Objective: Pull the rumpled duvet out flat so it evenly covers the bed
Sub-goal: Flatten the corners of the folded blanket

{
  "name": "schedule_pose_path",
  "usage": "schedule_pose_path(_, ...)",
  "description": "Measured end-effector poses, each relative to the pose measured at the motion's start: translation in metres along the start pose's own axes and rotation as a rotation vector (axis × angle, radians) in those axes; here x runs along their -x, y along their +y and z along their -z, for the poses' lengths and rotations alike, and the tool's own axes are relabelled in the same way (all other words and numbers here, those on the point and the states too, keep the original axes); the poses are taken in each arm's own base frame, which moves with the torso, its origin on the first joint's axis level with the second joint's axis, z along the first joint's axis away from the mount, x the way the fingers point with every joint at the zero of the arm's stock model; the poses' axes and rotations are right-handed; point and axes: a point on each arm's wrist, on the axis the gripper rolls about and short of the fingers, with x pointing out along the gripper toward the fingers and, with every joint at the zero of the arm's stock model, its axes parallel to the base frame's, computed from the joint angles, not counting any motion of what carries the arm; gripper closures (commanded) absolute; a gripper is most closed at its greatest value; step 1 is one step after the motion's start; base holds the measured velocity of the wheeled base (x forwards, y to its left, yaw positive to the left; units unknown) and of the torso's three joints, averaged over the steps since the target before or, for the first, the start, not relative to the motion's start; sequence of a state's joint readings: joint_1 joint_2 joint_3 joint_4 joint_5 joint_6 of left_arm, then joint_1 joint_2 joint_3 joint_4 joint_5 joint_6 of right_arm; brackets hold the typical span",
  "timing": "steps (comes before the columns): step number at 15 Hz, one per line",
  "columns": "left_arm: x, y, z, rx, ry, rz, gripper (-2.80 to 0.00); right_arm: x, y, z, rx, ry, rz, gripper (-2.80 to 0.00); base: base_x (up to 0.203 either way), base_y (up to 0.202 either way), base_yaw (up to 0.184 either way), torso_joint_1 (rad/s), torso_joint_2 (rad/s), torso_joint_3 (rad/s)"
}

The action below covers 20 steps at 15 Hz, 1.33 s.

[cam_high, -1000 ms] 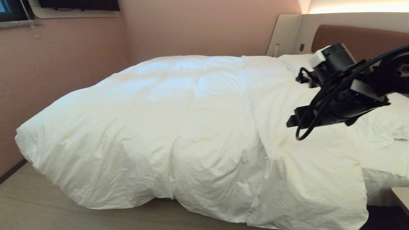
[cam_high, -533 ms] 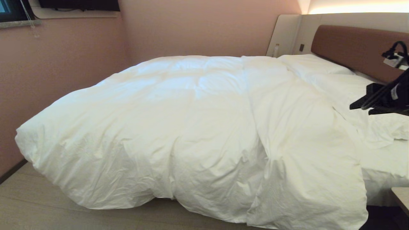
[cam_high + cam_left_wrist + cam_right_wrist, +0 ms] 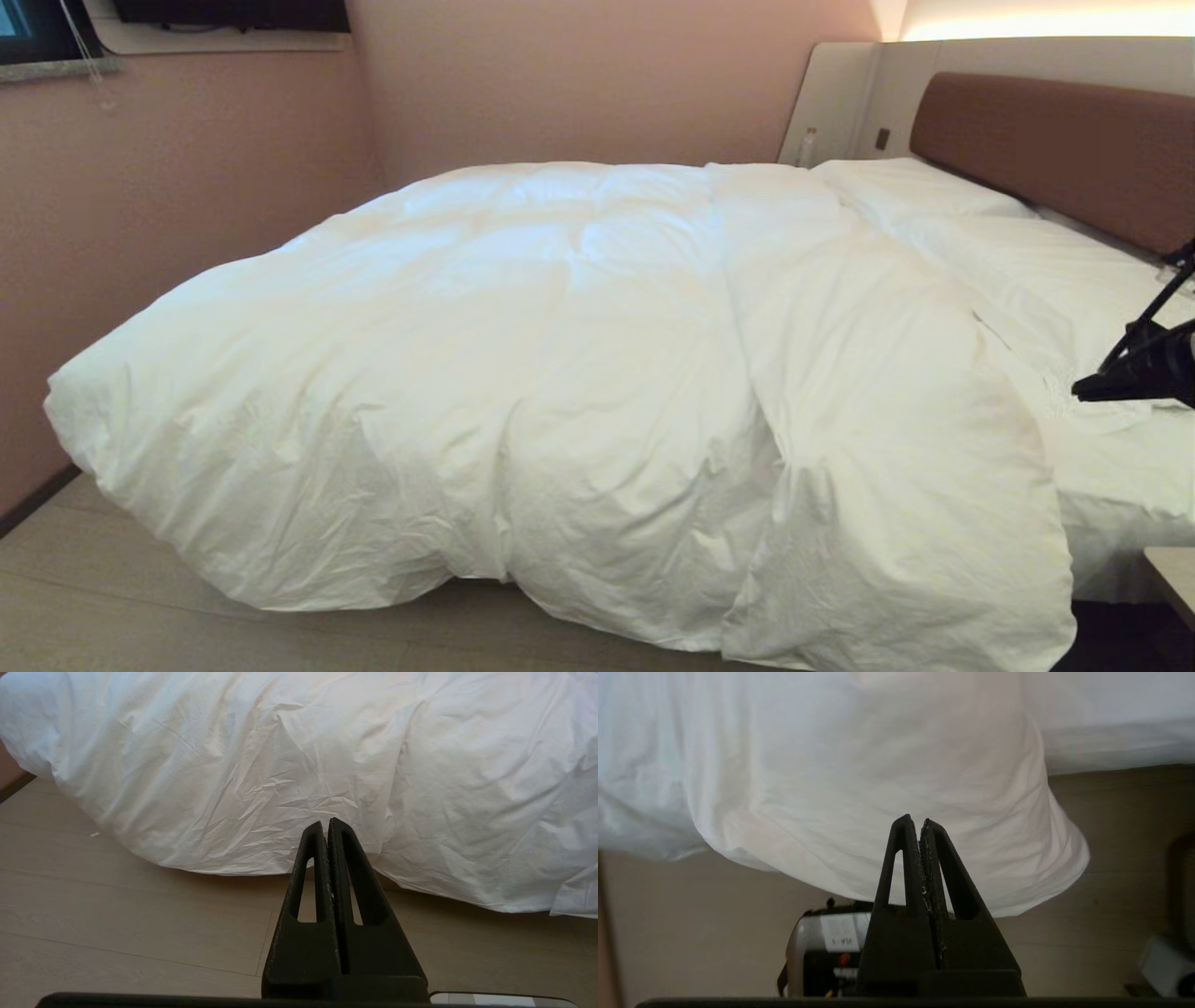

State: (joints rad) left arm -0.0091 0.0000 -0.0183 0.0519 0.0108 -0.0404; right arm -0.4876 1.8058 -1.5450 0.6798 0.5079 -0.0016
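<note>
The puffy white duvet (image 3: pixel 579 373) lies creased over the bed (image 3: pixel 1125 485), bunched toward the foot and hanging over the near side almost to the floor. Its near right corner droops lowest (image 3: pixel 887 788). My right gripper (image 3: pixel 1078 394) sits at the far right of the head view, beside the pillows and clear of the duvet. In the right wrist view this gripper (image 3: pixel 916 821) is shut and empty. My left gripper (image 3: pixel 325 823) is shut with nothing in it, well above the floor and in front of the duvet's hanging side (image 3: pixel 299 765).
Two white pillows (image 3: pixel 1027 261) rest against the brown headboard (image 3: pixel 1055 140). A pink wall (image 3: pixel 168 205) runs close along the bed's foot. Pale wood floor (image 3: pixel 140 616) lies in front, with a side table's corner (image 3: pixel 1172 574) at the right. My base (image 3: pixel 822 947) stands in front of the duvet's hanging edge.
My right arm has swung from above the duvet's right part to the right and downward, to the edge of the head view. The duvet has not moved.
</note>
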Motion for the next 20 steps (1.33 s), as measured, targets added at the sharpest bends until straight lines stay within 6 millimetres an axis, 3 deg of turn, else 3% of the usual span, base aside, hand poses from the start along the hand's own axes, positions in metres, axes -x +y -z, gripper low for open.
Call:
schedule_pose_path(5, 0.0, 0.0, 0.0, 0.0, 0.0, 0.001, 0.0, -0.024, -0.084, 0.019, -0.049, 0.098, -0.15, 0.0, 0.0, 0.0, 0.0, 0.0, 0.0, 0.0)
schedule_pose_path(7, 0.0, 0.0, 0.0, 0.0, 0.0, 0.0, 0.0, -0.028, -0.104, 0.029, -0.043, 0.123, -0.214, 0.0, 0.0, 0.0, 0.0, 0.0, 0.0, 0.0)
schedule_pose_path(12, 0.0, 0.0, 0.0, 0.0, 0.0, 0.0, 0.0, -0.043, -0.13, 0.045, 0.028, 0.139, -0.317, 0.0, 0.0, 0.0, 0.0, 0.0, 0.0, 0.0)
schedule_pose_path(20, 0.0, 0.0, 0.0, 0.0, 0.0, 0.0, 0.0, -0.042, -0.184, 0.088, 0.122, 0.097, -0.239, 0.0, 0.0, 0.0, 0.0, 0.0, 0.0, 0.0)
